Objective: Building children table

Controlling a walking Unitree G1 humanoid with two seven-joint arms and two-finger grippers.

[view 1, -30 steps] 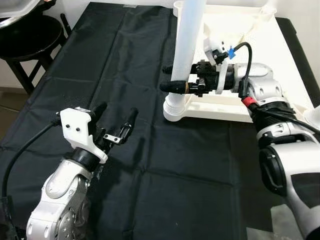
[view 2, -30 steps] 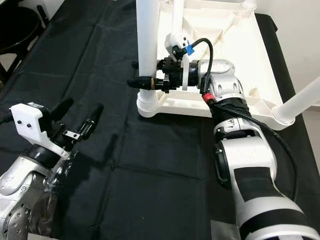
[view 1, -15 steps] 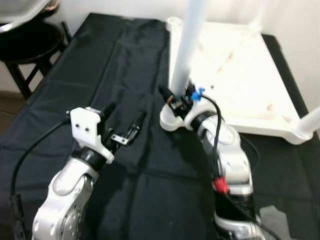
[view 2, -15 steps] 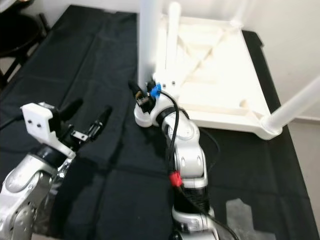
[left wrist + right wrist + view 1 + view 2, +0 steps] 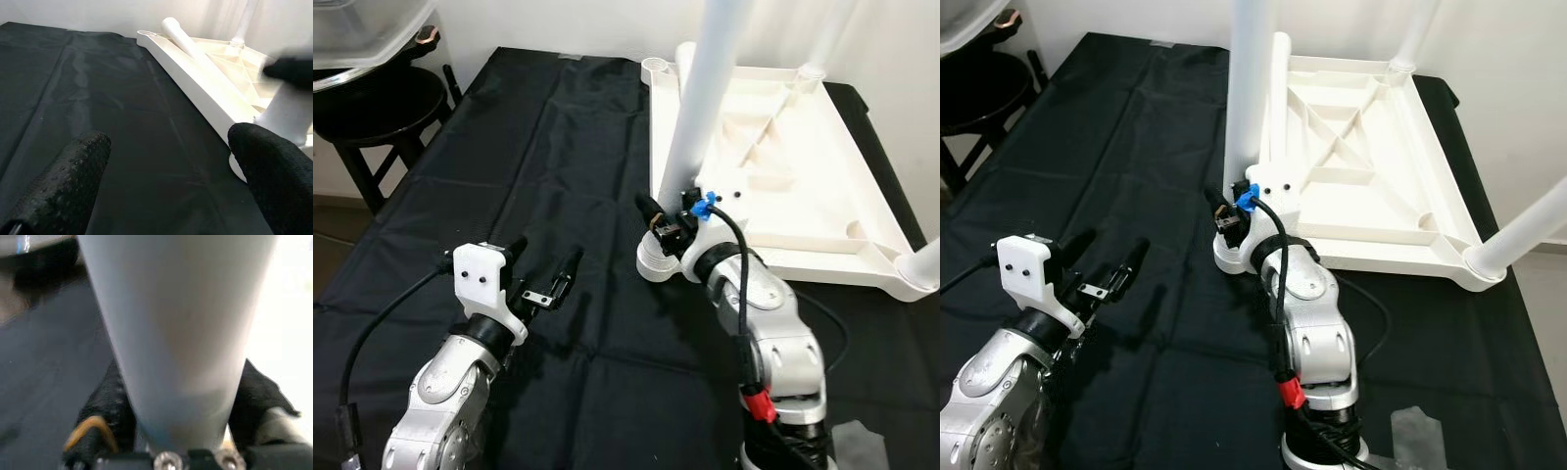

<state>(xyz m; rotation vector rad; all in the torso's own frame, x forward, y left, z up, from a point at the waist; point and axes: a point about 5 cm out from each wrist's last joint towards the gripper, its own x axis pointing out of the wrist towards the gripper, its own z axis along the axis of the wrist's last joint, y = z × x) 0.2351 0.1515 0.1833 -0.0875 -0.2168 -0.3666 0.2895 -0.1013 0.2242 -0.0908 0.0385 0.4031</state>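
Since the picture half a second ago the head camera has tilted up a little, so the white children's table top [image 5: 1361, 166] shows more fully; the right arm keeps its grasp low on the table leg [image 5: 703, 108], and the left arm has sunk slightly toward the black cloth [image 5: 558, 127].

The table top lies upside down on the cloth-covered bench, ribbed underside up, toward the robot's right. One white leg stands upright in the near left corner socket [image 5: 658, 262]. The right gripper [image 5: 668, 227] reaches up from below and pinches this leg just above the socket; in the right wrist view the black fingers [image 5: 105, 404] sit pressed on either side of the pale tube. A second leg [image 5: 1526, 230] slants outward from the near right corner, and a third [image 5: 1417, 34] rises at the far right corner.

The left gripper [image 5: 540, 279] hovers over bare cloth, well apart from the table top, its two fingers spread wide and holding nothing; the left wrist view looks between them toward the table top's edge. A dark round stool [image 5: 372, 108] stands beyond the bench's far left corner.
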